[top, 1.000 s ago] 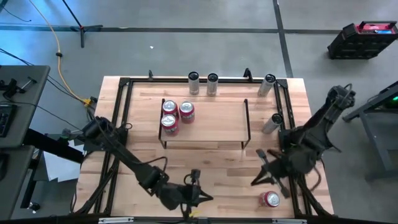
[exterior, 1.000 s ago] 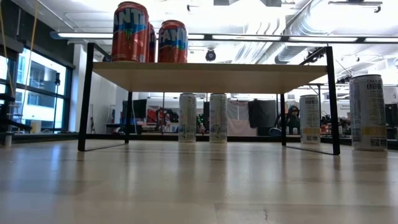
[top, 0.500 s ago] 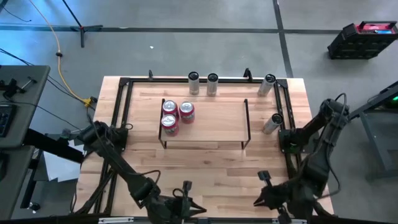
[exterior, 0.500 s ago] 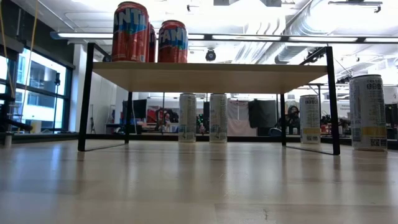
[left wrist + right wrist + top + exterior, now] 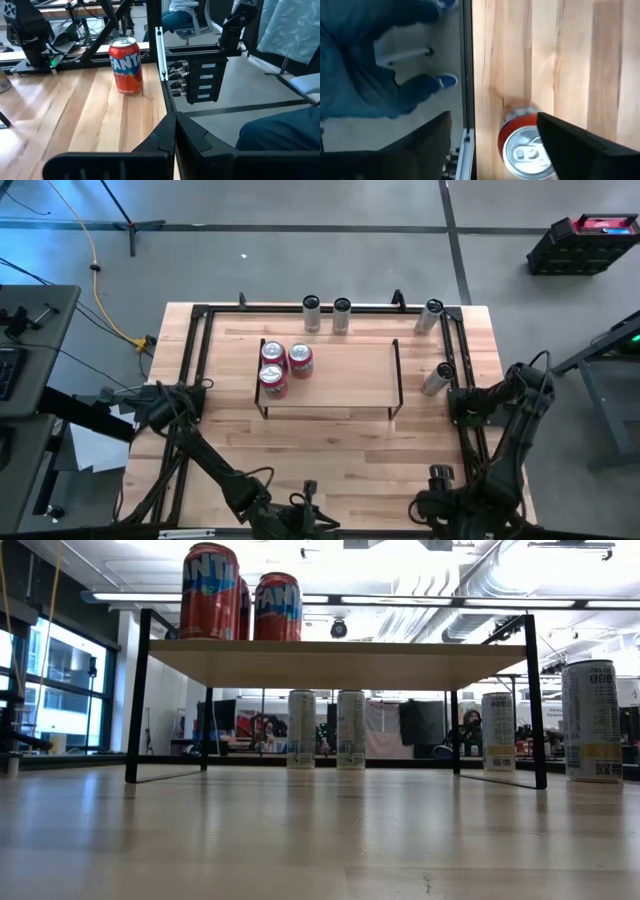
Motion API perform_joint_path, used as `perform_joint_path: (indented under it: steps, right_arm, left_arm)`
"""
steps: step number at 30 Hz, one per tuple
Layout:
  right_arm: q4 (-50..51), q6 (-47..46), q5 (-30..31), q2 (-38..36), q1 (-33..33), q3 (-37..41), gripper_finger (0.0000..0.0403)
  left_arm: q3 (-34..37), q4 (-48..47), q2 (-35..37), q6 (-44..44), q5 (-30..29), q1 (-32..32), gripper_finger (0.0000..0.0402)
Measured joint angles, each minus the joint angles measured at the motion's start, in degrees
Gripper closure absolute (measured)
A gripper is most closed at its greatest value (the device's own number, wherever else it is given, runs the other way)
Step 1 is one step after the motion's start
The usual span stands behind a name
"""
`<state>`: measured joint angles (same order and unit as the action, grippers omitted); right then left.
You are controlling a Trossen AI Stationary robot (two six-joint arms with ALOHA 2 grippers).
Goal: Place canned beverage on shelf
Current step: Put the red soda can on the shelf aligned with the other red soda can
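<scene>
A red Fanta can (image 5: 126, 66) stands upright on the tabletop near the front right corner. My right gripper (image 5: 495, 145) hangs open over it and points down. The can's silver top (image 5: 527, 150) shows between the two fingers, close to one of them, and I see no touch. In the high view my right gripper (image 5: 440, 502) hides this can. The shelf (image 5: 345, 375) stands mid-table with three red cans (image 5: 280, 368) on its left part. My left gripper (image 5: 305, 515), shut and holding nothing, is at the front edge and points toward the can.
Slim silver cans (image 5: 437, 378) stand along the far edge (image 5: 325, 313) and on the right, beside the shelf. A black rail (image 5: 466, 75) runs along the table's front edge. A seated person's legs and shoes (image 5: 380, 60) are just beyond it. The shelf's right part (image 5: 360, 370) is bare.
My right gripper has moved toward the table's near edge and tipped from nearly level to pointing down, and now covers the red can at the front right. My left gripper has moved down and toward the near edge. No can has moved.
</scene>
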<state>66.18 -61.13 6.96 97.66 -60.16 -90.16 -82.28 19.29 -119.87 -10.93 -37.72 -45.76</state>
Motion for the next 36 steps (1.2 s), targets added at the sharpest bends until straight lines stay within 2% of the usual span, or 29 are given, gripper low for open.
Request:
perform_joint_path:
  steps: [4,8,18,24,28,36]
  right_arm:
    - [1.2,-0.4,-4.1,3.1,0.0,-1.5,0.0076]
    - [2.5,0.1,-8.8,5.3,0.1,-3.0,0.0055]
    - [13.6,-0.6,-8.7,5.5,0.2,-3.4,0.0052]
    - [11.9,-0.7,-6.2,5.4,-0.2,-2.1,0.0052]
    - [11.2,-4.5,-9.0,5.4,1.2,0.4,0.0052]
    - [9.5,-13.6,-9.2,5.3,2.8,1.2,0.0052]
  left_arm:
    - [0.0,0.3,-0.4,-0.9,0.2,0.0,0.0401]
    - [0.0,0.4,-0.4,-1.5,0.2,0.0,0.0401]
    - [0.0,0.5,-0.4,-1.5,0.2,0.6,0.0401]
    - [0.0,0.5,-0.4,-1.4,0.2,1.0,0.0401]
    - [0.0,0.4,-0.4,-1.5,0.2,1.4,0.0401]
    - [0.0,0.1,-0.4,-1.4,0.5,1.6,0.0401]
